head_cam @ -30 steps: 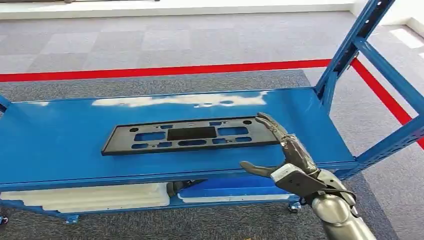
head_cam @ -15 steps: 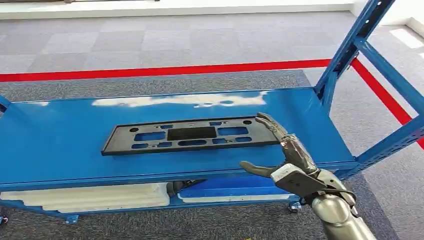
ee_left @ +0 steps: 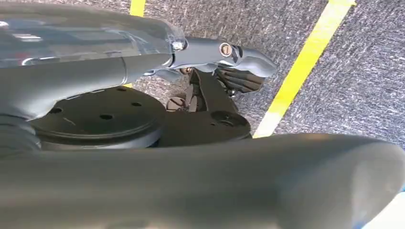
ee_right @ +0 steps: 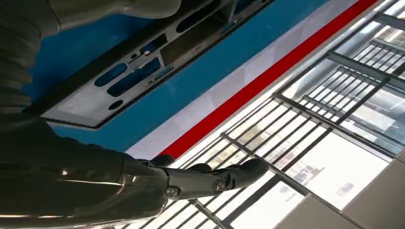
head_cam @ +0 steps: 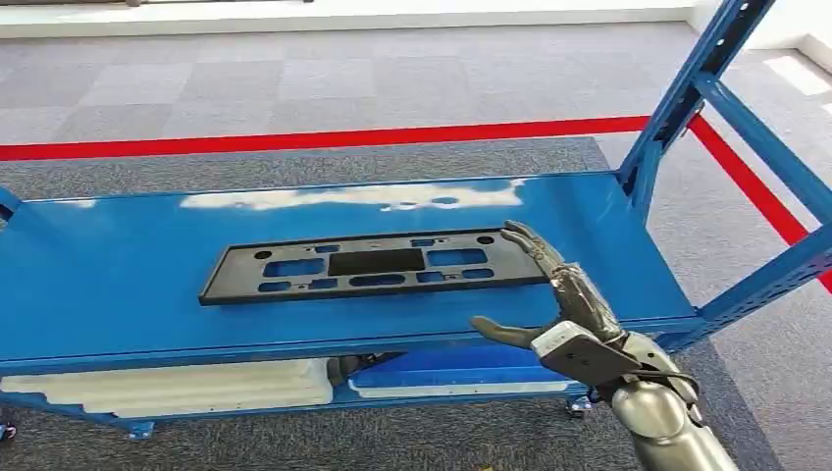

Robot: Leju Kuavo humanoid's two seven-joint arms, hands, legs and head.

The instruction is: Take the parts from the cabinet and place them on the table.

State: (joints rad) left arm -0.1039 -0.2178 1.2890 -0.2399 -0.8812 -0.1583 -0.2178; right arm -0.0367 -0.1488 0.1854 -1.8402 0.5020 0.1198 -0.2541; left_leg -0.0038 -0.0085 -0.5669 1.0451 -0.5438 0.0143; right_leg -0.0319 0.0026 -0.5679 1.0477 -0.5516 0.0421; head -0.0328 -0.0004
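Nothing has shifted between the earlier head views and now. The right hand [head_cam: 564, 294] is in the same pose at about 5 o'clock in the head view, fingers [head_cam: 530, 240] stretched out with their tips at the right end of the black part [head_cam: 373, 265], thumb spread toward 9 o'clock. The black part lies exactly where it lay, flat on the blue shelf [head_cam: 118, 285], its long side running from 9 to 3 o'clock. The camera has not moved either: the red floor line [head_cam: 294, 139] and the blue upright [head_cam: 687, 93] sit at the same places.
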